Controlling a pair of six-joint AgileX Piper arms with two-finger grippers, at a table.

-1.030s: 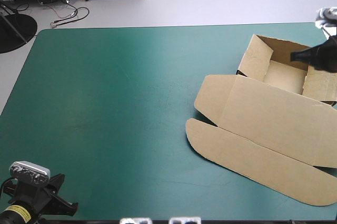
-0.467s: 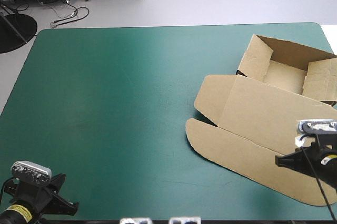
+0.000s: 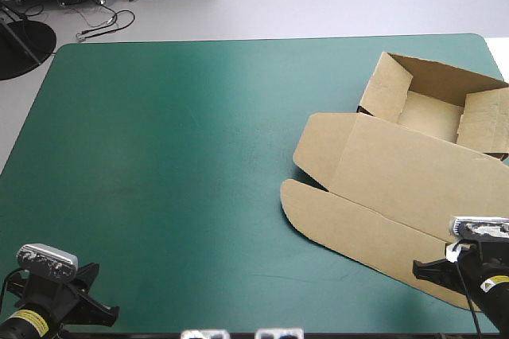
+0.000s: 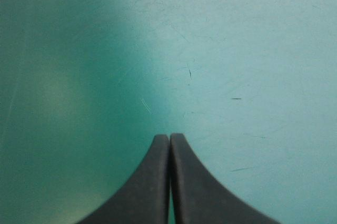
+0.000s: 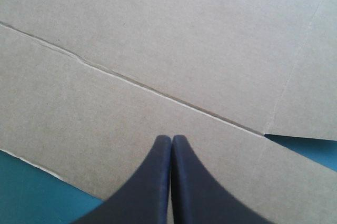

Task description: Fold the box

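Near edge first: the left claw (image 4: pixel 169 138) sits pinched tight over bare teal-green tabletop (image 3: pixel 175 156) at eight o'clock. At four o'clock, the right claw (image 5: pixel 172 139) is over the flat lid's rounded flap, fingers pressed together, gripping nothing. The brown box (image 3: pixel 398 172) fills the three o'clock side. Its open tray is at two o'clock, walls raised.

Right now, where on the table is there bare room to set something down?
The table is bare on its left half, from the far edge to the left gripper at the near left corner, bordered on the right by the box. The right half is crowded: the box, its lid flat, and the right gripper over the lid.
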